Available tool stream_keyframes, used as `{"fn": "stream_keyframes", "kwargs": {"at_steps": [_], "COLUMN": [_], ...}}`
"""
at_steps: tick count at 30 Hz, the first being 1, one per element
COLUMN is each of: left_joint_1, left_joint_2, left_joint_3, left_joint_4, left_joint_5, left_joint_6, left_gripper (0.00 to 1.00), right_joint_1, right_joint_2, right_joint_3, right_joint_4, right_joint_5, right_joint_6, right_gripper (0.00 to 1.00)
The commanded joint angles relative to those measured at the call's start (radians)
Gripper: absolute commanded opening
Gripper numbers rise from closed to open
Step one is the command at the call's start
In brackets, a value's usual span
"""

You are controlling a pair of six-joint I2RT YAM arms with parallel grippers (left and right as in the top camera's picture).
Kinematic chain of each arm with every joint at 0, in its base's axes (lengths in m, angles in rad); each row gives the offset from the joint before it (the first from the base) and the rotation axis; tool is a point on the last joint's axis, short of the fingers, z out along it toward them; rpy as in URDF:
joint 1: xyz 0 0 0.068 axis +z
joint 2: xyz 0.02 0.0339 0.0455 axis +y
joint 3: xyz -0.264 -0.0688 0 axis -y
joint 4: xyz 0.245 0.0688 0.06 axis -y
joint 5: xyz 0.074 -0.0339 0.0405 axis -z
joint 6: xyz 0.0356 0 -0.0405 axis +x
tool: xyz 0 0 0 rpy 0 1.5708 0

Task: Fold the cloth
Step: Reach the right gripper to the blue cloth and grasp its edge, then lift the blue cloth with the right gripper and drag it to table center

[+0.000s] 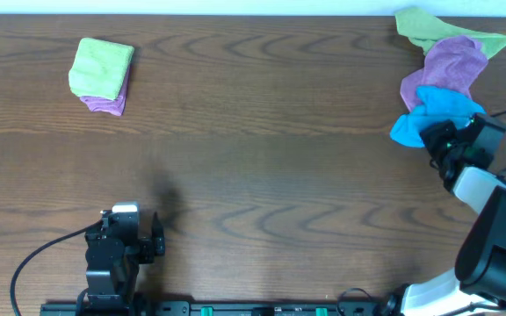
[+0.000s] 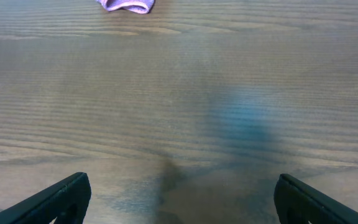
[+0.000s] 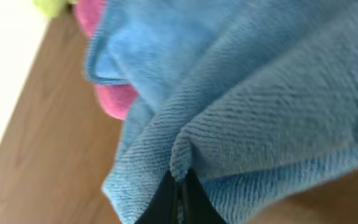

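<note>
Blue cloth (image 1: 436, 107) lies bunched against the right gripper (image 3: 179, 194), pinched tight between its fingers.

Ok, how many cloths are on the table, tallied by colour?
Green: 2, the folded green cloth and the crumpled green cloth
Purple: 2, the folded purple cloth and the crumpled purple cloth
Blue: 1, the crumpled blue cloth
Total: 5

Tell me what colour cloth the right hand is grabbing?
Blue cloth, pinched by the right hand; clearest in the right wrist view.
</note>
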Motion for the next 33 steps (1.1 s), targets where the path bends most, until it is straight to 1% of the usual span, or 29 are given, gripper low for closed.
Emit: {"fn": "stream_keyframes", "kwargs": {"at_steps": [1,4,8,12,13,18,22,25,28,29,30,32,33], "left_joint_1": [0.0,0.0,0.0,0.0,0.0,0.0,0.0,0.0,0.0,0.0,0.0,0.0,0.0], "left_joint_2": [-0.006,-0.006,-0.006,-0.006,-0.006,-0.006,-0.006,-0.006,-0.006,-0.006,-0.006,-0.006,-0.006], "left_joint_3": [-0.006,-0.006,-0.006,-0.006,-0.006,-0.006,-0.006,-0.006,-0.006,-0.006,-0.006,-0.006,-0.006], "left_joint_4": [-0.004,-0.004,-0.004,-0.004,-0.004,-0.004,-0.004,-0.004,-0.004,-0.004,-0.004,-0.004,-0.004], "left_joint_5": [-0.021,-0.021,-0.021,-0.021,-0.021,-0.021,-0.021,-0.021,-0.021,-0.021,-0.021,-0.021,-0.021], "left_joint_6": [0.003,0.003,0.003,0.003,0.003,0.003,0.003,0.003,0.003,0.003,0.003,0.003,0.003], "left_gripper": [0.95,0.95,0.95,0.95,0.95,0.95,0.95,0.95,0.95,0.95,0.95,0.95,0.95], "right_joint_1": [-0.004,0.002,0.045,0.145,0.199,0.391,0.568,0.702,0.765,0.763,0.749,0.711,0.69], "right_joint_2": [-0.004,-0.025,-0.092,-0.195,-0.235,-0.322,-0.334,-0.334,-0.334,-0.334,-0.334,-0.334,-0.334], "right_joint_3": [0.042,0.073,0.113,0.141,0.151,0.18,0.222,0.256,0.278,0.278,0.278,0.278,0.278], "right_joint_4": [0.002,0.002,0.002,0.002,0.002,0.002,0.003,0.019,0.017,-0.005,-0.067,-0.248,-0.343], "right_joint_5": [-0.15,-0.314,-0.473,-0.564,-0.578,-0.577,-0.576,-0.569,-0.562,-0.554,-0.525,-0.406,-0.332], "right_joint_6": [-0.005,0.003,0.01,0.01,0.01,0.015,0.077,0.088,0.061,0.061,0.062,0.062,0.063], "right_gripper": [0.01,0.01,0.01,0.01,0.01,0.01,0.01,0.01,0.01,0.01,0.01,0.01,0.16]}}
